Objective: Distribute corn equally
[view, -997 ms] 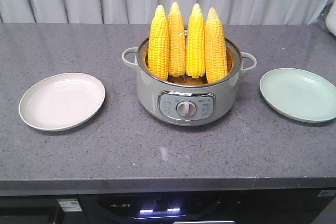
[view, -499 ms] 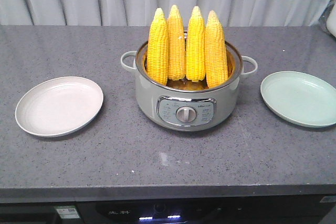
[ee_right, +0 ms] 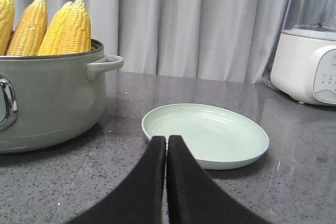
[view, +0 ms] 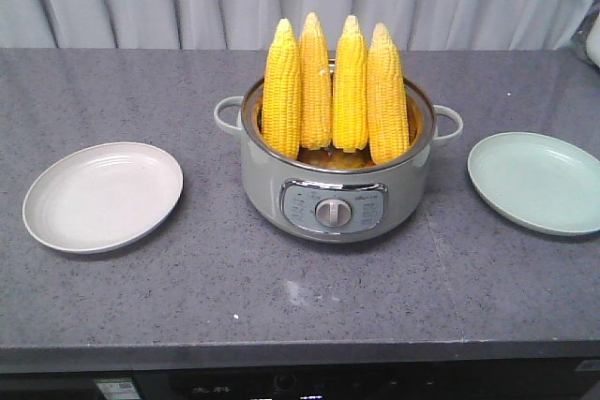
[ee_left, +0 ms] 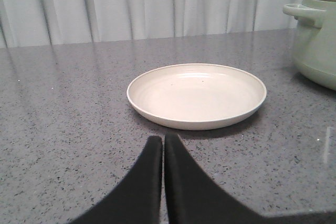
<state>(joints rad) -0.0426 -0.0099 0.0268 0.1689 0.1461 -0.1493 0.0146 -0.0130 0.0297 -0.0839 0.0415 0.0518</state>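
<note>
Several corn cobs (view: 334,89) stand upright, tips up, in a grey-green electric pot (view: 333,185) at the counter's middle. They also show at the left of the right wrist view as corn (ee_right: 65,27). A white plate (view: 103,196) lies left of the pot and a pale green plate (view: 534,182) lies right. My left gripper (ee_left: 163,139) is shut and holds nothing, just short of the white plate (ee_left: 197,95). Shut and bare too, my right gripper (ee_right: 166,139) sits at the near rim of the green plate (ee_right: 206,134). Neither gripper appears in the front view.
A white blender base (ee_right: 307,66) stands at the far right of the grey speckled counter (view: 281,278). The pot (ee_right: 44,98) has side handles (ee_right: 105,64) and a front dial (view: 332,213). Grey curtains hang behind. The counter's front edge runs along the bottom.
The front view has shifted: pot and plates sit a little lower in frame, and less of the black appliance under the counter shows. The corn, pot and plates keep their arrangement.
</note>
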